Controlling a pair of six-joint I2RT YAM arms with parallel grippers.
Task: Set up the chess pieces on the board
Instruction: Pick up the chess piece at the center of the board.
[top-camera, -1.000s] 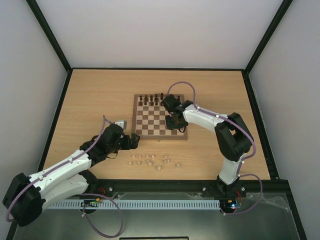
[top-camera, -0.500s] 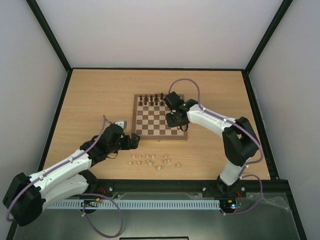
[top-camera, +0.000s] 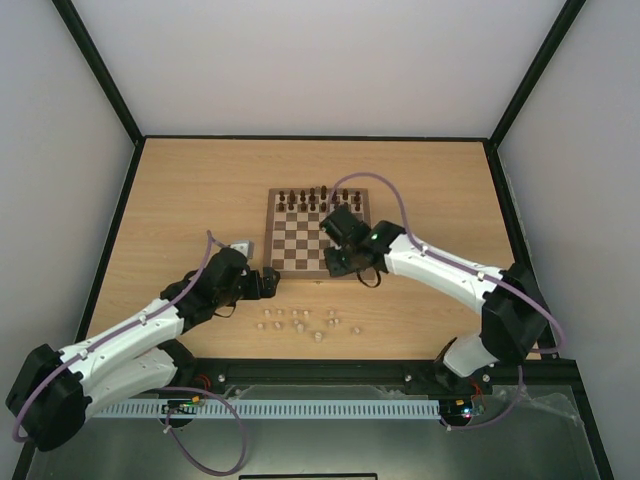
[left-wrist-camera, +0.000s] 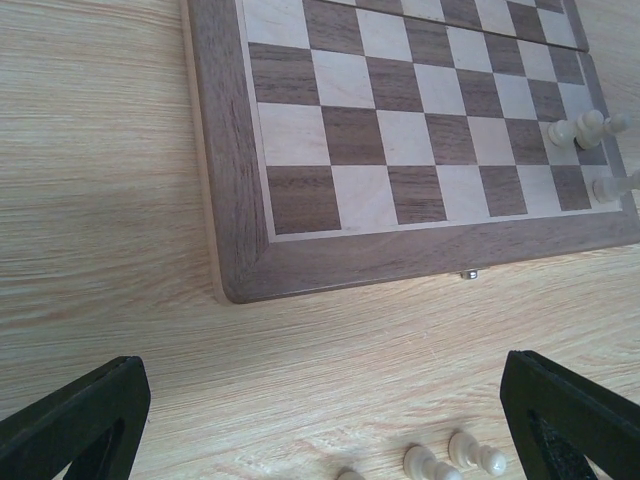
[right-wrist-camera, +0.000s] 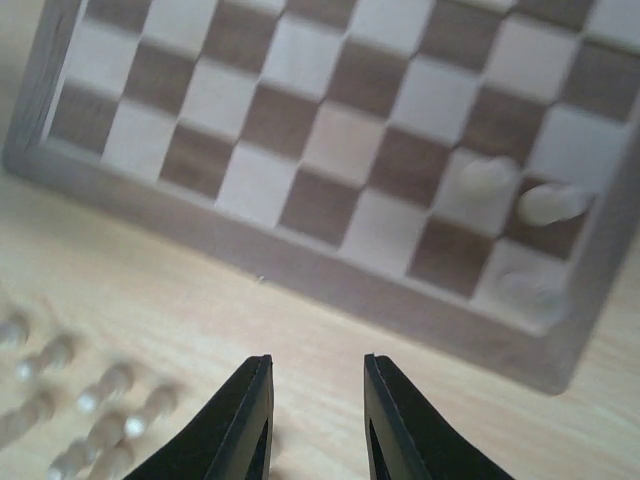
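Observation:
The board (top-camera: 290, 250) lies mid-table, with dark pieces (top-camera: 312, 197) on its far rows. Three pale chess pieces (right-wrist-camera: 490, 178) stand at its near right corner, which also shows in the left wrist view (left-wrist-camera: 575, 128). Several more pale pieces (top-camera: 300, 322) lie loose on the table in front of the board. My right gripper (top-camera: 335, 262) hovers over the board's near edge, its jaws (right-wrist-camera: 317, 400) slightly open and empty. At the board's near left corner, my left gripper (top-camera: 270, 282) stands wide open (left-wrist-camera: 325, 430) over bare table, with loose pieces (left-wrist-camera: 470, 455) just ahead.
A black frame rail (top-camera: 320, 370) runs along the table's near edge. Walls close in the table on the left, right and far sides. The loose pieces (right-wrist-camera: 90, 400) look blurred at the lower left of the right wrist view.
My right gripper has drawn back from the board's near right corner toward its near edge and to the left, and its jaws have parted. The left arm has not moved.

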